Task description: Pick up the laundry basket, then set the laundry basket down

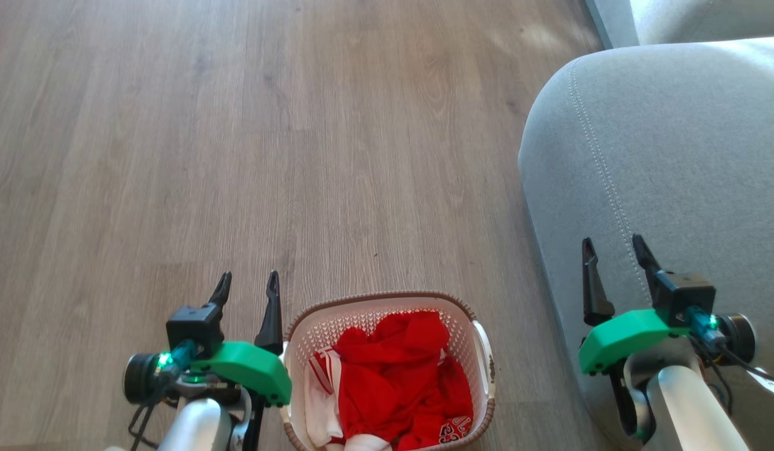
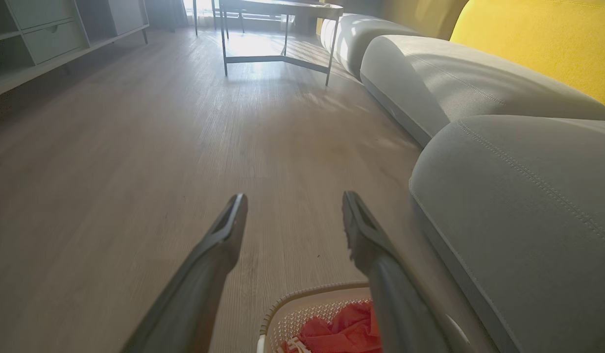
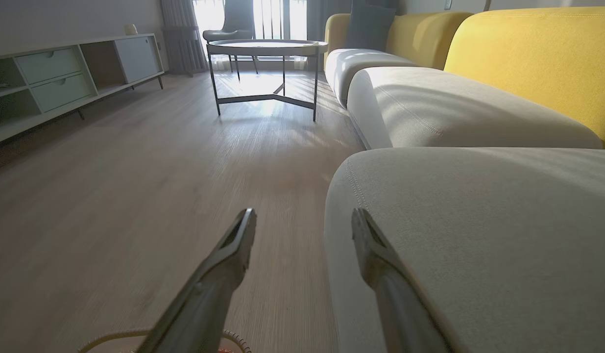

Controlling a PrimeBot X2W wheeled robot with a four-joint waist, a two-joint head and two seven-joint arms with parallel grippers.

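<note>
The laundry basket (image 1: 481,351), white perforated plastic with a brown braided rim, stands on the wooden floor at the bottom middle of the head view, holding red and white clothes (image 1: 399,382). My left gripper (image 1: 249,282) hangs open just left of the basket, its right finger close to the rim, nothing between its fingers. My right gripper (image 1: 612,247) is open over the grey sofa cushion, well right of the basket. In the left wrist view the basket (image 2: 287,306) lies low between the open fingers (image 2: 224,235). A strip of the basket's rim (image 3: 106,338) shows at the bottom of the right wrist view.
A grey sofa (image 1: 662,156) with yellow backrests (image 3: 537,59) runs along the right, close to the basket. A round metal-legged coffee table (image 3: 268,49) stands far ahead, and a low shelf unit (image 3: 62,78) lines the left wall. Open wooden floor (image 1: 236,144) lies ahead.
</note>
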